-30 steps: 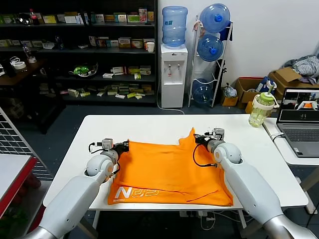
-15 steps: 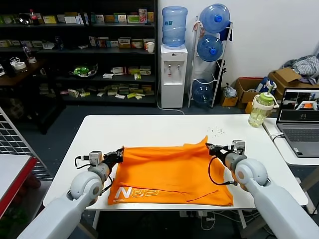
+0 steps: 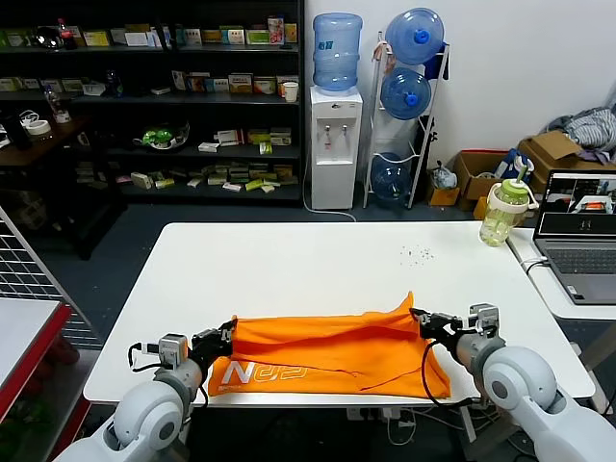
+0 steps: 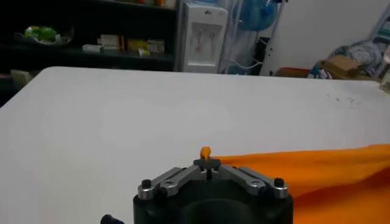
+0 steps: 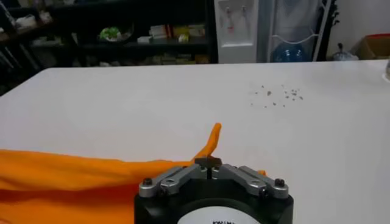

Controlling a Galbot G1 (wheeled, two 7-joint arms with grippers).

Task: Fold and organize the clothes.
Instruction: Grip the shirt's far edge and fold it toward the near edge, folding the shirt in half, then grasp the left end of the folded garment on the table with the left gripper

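A: What is shown, from largest to smallest?
B: A white table [image 3: 318, 260] is seen, with an orange T-shirt [image 3: 327, 351] doubled over along its near edge.

A: And the pincers?
B: The left gripper [image 3: 225, 336] and right gripper [image 3: 423, 321] are clenched on the shirt's folded corners.

A: Which step?
B: A fold is judged under way; next the corners should be laid down and released.

White table [image 3: 318, 260], dark shelves [image 3: 154, 96] & water dispenser [image 3: 334, 144] behind.
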